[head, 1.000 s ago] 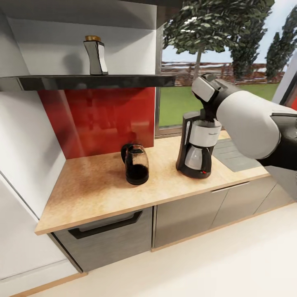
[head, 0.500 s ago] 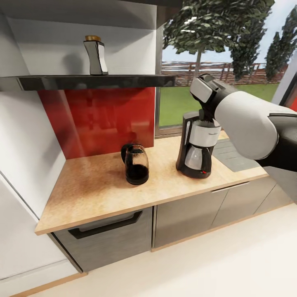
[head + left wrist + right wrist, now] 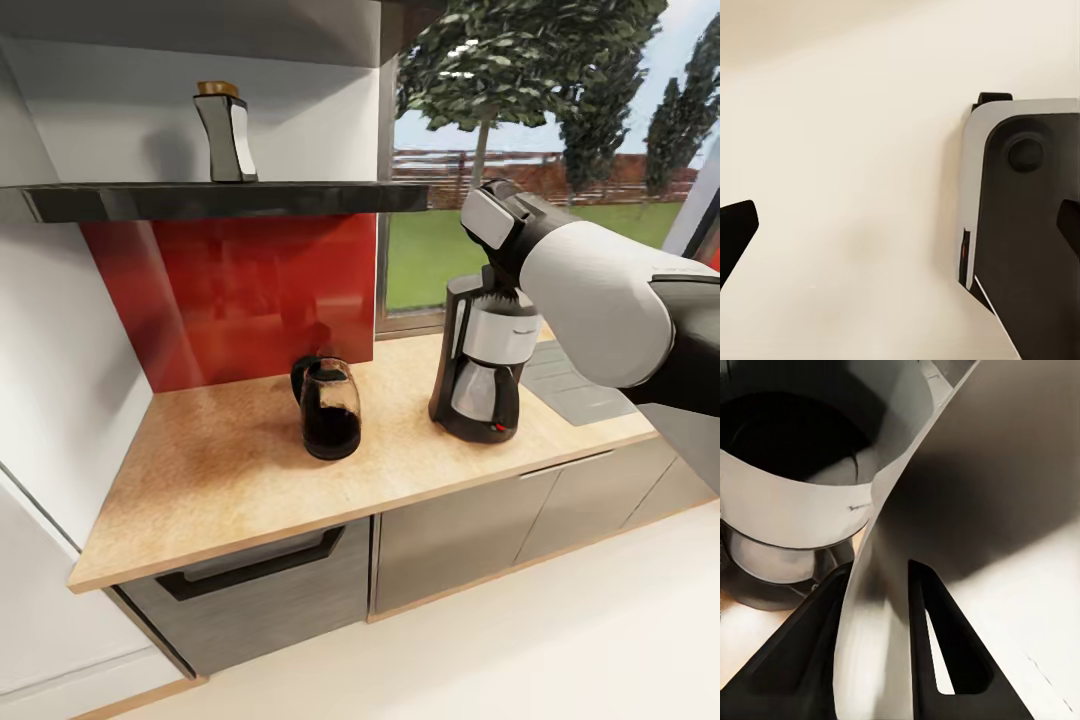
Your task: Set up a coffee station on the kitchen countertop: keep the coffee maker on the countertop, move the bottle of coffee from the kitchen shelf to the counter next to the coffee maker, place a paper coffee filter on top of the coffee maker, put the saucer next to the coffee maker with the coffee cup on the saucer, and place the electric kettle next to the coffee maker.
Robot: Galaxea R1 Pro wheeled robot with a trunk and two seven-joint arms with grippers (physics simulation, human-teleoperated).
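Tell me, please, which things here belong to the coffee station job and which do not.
Belong: coffee maker, electric kettle, bottle of coffee, kitchen shelf, kitchen countertop, paper coffee filter in the right gripper.
Not part: red backsplash, window, sink, drawer.

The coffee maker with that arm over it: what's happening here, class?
The right gripper is shut on a white paper filter, holding it over the coffee maker and its open basket. The kettle stands beside it on the countertop. The coffee bottle is on the shelf, not yet moved. The left gripper is open.
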